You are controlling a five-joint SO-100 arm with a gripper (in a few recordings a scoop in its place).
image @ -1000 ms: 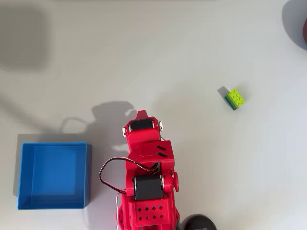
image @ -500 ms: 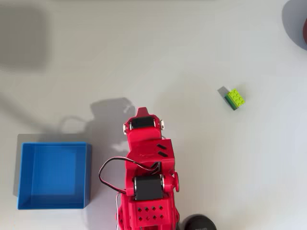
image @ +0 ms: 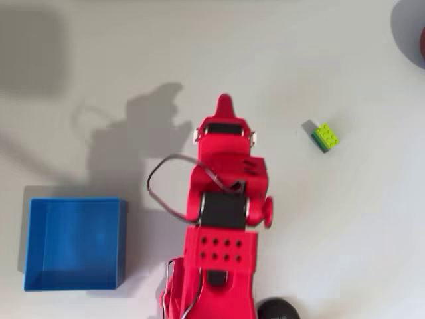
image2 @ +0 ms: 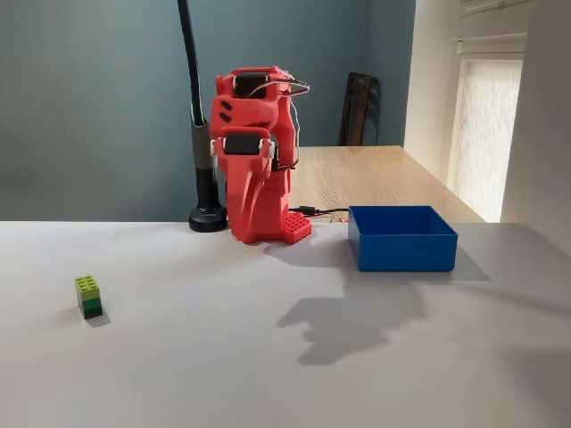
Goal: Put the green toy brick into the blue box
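The green toy brick (image: 325, 137) stands alone on the white table, right of the arm in the overhead view and at the left (image2: 87, 296) in the fixed view. The blue box (image: 74, 242) sits beside the arm's base, at the lower left from overhead and at the right (image2: 401, 237) in the fixed view; nothing lies in it. My red gripper (image: 224, 103) points toward the top of the overhead view, its jaws partly open with nothing held. It is well left of the brick and raised above the table. The red arm (image2: 254, 160) stands folded upright.
A black stand with a round foot (image2: 207, 217) rises next to the arm's base, its foot also at the bottom edge from overhead (image: 279, 309). A dark round object (image: 415, 33) sits at the overhead view's top right corner. A wooden table (image2: 375, 174) lies behind.
The arm has lifted and reached out toward the top of the overhead view, shifting slightly right toward the brick. Brick and box have not moved.
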